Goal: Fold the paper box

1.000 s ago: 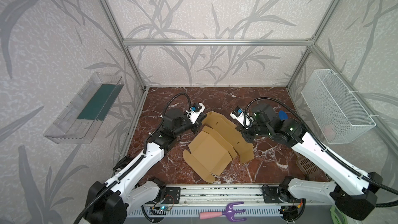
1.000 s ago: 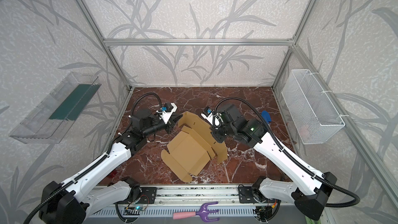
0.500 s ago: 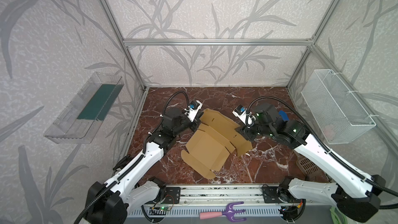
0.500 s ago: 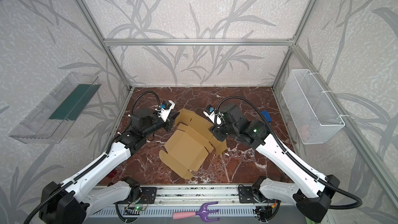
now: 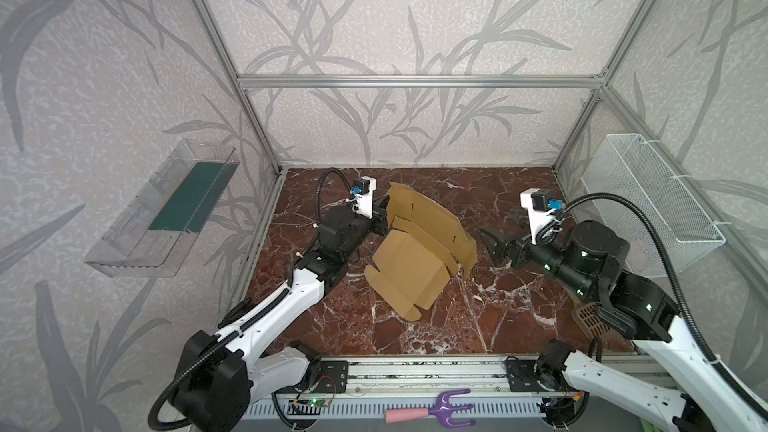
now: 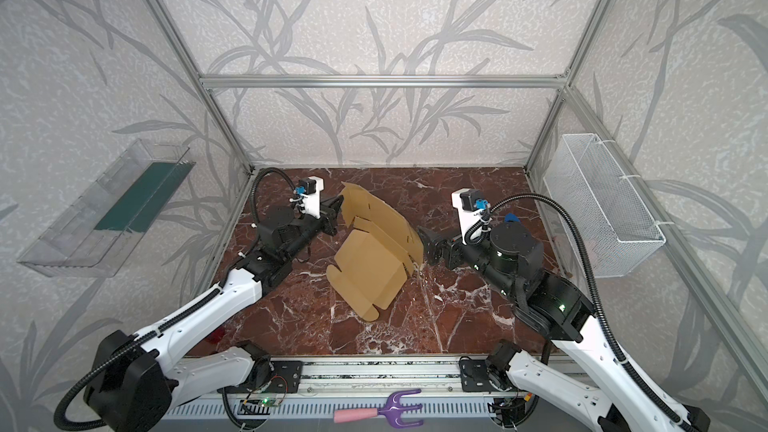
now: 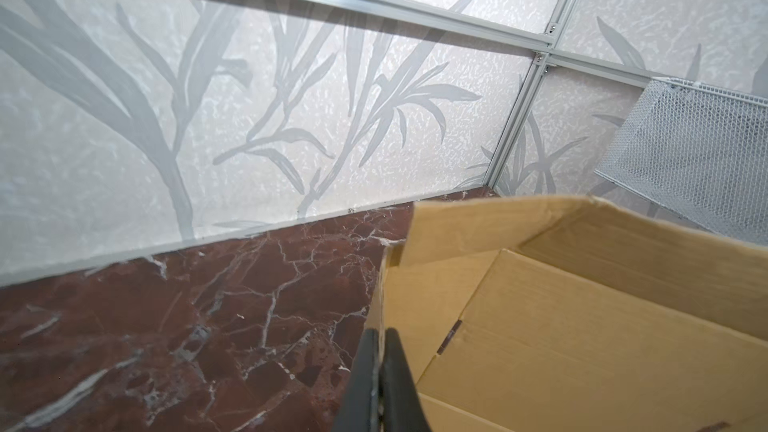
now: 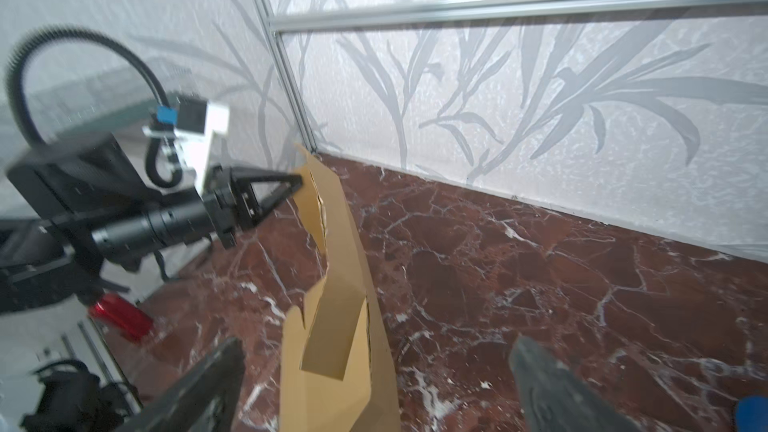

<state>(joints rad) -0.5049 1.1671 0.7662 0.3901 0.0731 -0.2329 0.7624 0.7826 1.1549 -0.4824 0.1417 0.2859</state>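
Two claws flank the box (image 5: 409, 268): left claw (image 5: 385, 209) clamped on its raised flap, right claw (image 5: 496, 230) spread wide just beside it.

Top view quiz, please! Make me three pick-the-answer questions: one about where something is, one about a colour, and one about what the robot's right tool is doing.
1. Where does the white mesh basket hang?
A) left wall B) right wall C) back wall
2. What colour are the prongs of the garden fork?
A) purple B) green C) yellow
3. How is the right tool?
A) shut tight B) shut on the basket C) wide open

Answers:
1. B, it hangs on the wall at the right in both top views.
2. A, purple prongs sit on a pink handle.
3. C, its fingers stand far apart, gripping nothing.
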